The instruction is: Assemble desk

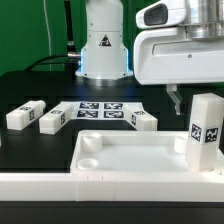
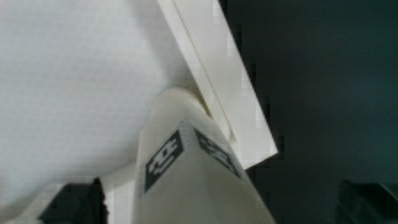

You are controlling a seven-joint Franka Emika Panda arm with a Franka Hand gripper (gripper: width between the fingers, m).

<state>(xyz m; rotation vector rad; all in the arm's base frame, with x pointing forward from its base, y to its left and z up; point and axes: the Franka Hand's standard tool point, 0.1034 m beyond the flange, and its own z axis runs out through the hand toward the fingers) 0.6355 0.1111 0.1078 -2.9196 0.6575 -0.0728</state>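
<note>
Nearest us runs the rail [image 1: 60, 186]. Just behind it the panel [image 1: 130, 152] lies flat on the table [image 1: 30, 150]. One leg [image 1: 205, 132] stands upright at a corner of the panel, just below the gripper [image 1: 179, 100], with its tag facing us.

In the wrist view that leg sits between the two dark fingertips [image 2: 75, 203]. We see a clear gap on either side, so the jaws stand wide apart and grip nothing. They touch neither the leg nor the panel's rim, which runs past beneath them.

Beyond the panel's far edge, a loose leg [image 1: 145, 120] lies on its side, the nearest to the gripper of those on the table. The marker board [image 1: 100, 110] lies farther from the gripper. Past it, well away, two other legs [image 1: 52, 118] lie flat side by side.
</note>
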